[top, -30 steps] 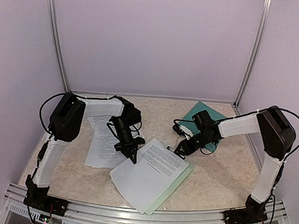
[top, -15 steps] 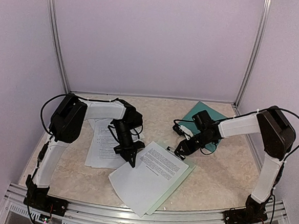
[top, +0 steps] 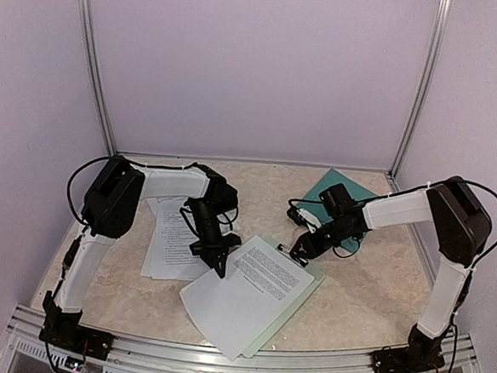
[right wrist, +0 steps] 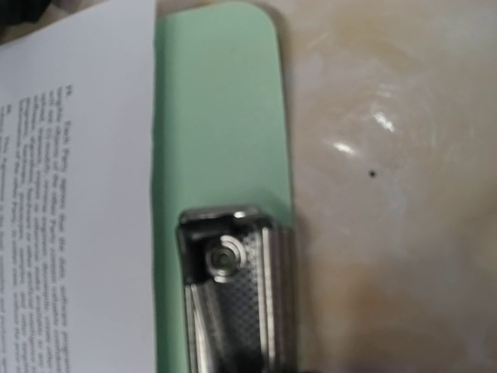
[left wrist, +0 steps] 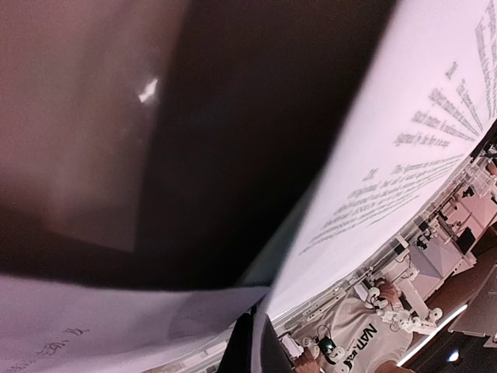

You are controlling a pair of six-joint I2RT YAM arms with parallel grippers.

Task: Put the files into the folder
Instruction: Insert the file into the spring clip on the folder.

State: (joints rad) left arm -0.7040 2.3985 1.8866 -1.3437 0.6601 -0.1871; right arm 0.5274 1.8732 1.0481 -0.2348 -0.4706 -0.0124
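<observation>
Pressing: left gripper [top: 218, 267], clenched, tip at the top sheet's edge.
Files [top: 249, 293]: 1 on the clipboard [top: 312, 287], more sheets [top: 170, 236] just left, on the table [top: 369, 289].
Right gripper [top: 299, 251]: at the clip [right wrist: 233, 311], grip unclear.
Folder [top: 338, 186]: behind the right arm [top: 392, 209], partly hidden.

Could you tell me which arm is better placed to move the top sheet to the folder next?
Left: the left gripper is shut on the edge of the top sheet, while the right gripper sits at the clipboard's silver clip, though the folder lies behind the right arm.
</observation>
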